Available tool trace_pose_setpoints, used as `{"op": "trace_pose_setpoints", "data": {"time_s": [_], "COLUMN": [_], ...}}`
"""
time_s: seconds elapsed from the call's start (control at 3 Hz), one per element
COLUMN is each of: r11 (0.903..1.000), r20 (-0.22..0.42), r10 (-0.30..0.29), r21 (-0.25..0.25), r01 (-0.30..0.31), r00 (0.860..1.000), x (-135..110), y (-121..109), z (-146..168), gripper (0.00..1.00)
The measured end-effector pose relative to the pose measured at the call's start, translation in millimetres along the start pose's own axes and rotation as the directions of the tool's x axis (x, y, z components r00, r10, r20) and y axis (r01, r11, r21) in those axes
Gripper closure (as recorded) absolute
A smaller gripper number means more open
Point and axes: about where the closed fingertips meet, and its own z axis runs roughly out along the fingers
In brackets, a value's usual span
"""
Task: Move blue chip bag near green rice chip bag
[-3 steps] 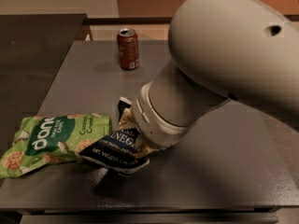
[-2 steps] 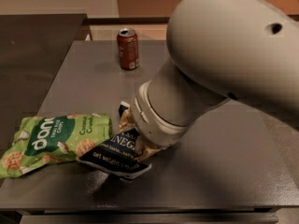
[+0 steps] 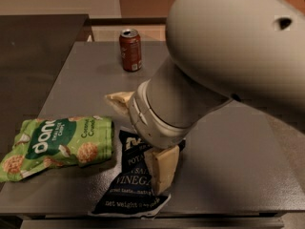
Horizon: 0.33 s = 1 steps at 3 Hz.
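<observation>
Table, grey, viewed from its near edge. The blue chip bag lies flat at the front edge, label up, its lower corner reaching the lip. The green rice chip bag lies just to its left, also flat. The two are just beside each other; whether their edges touch cannot be told.

The gripper hangs low over the blue bag's upper half. Its fingers are spread wide, one resting over the bag's face and the other pointing towards the far left, clear of both bags.

The arm hides the bag's upper right part and much of the table's right side. A red soda can stands upright at the far side, well apart. A dark counter adjoins on the left.
</observation>
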Motion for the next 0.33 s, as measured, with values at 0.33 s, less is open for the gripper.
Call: {"op": "trace_pose_setpoints", "data": {"time_s": [0.33], "r11": [1.0000], "r20": [0.000], "r10": [0.000], "r21": [0.000], "r01": [0.000], "r00": [1.000], "x": [-0.1], "y": [0.0], "z": [-0.1], "gripper": [0.00]}}
